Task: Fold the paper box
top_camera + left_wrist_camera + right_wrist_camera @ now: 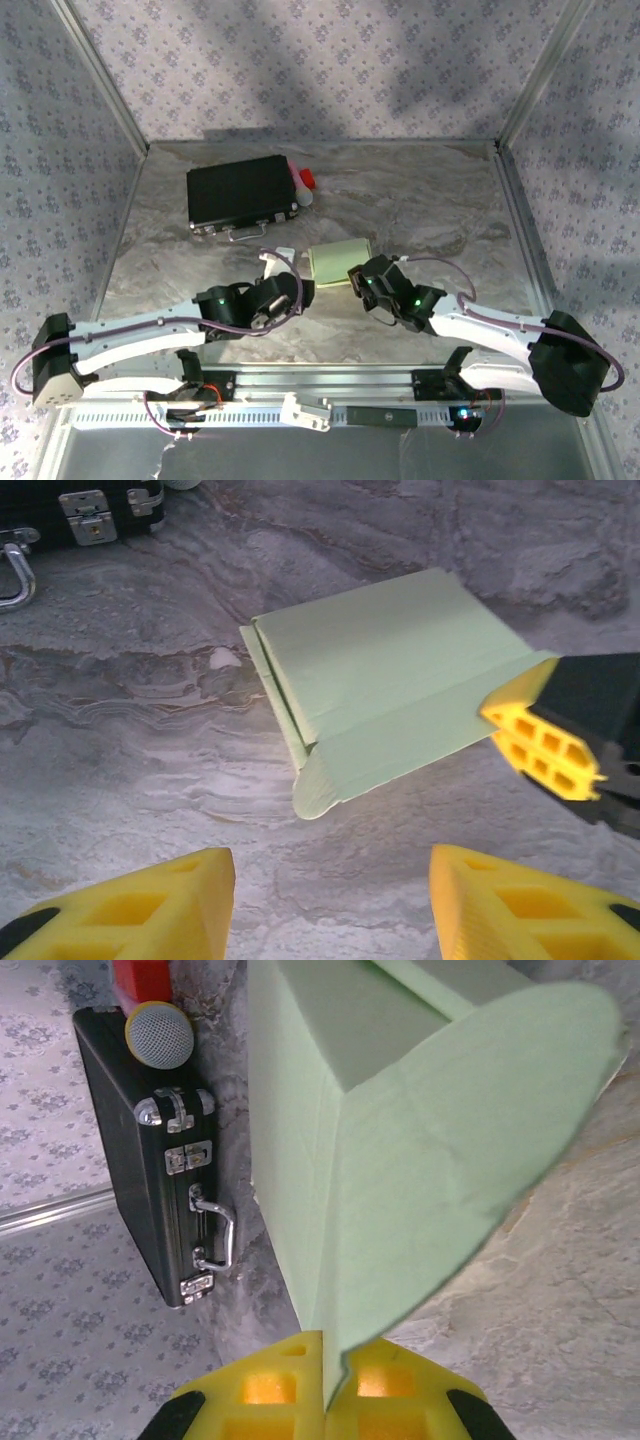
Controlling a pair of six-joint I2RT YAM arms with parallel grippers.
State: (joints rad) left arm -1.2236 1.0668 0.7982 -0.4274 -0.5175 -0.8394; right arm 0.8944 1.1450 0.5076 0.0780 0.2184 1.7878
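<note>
- Marbled table [440, 200]: box [338, 262] lies mid-table, near-right of the black case [242, 193].
- Right gripper [325, 1345]: jaws clamped on the box's flap.
- Left gripper [330, 870]: jaws apart, empty, just beside the box.

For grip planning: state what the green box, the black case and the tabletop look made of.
Paper box: thin matte pale-green card, creased folds, curved flap. Black case: probably textured plastic or leatherette; shiny metal latches, handle. Tabletop: marble-patterned, perhaps printed laminate.
</note>
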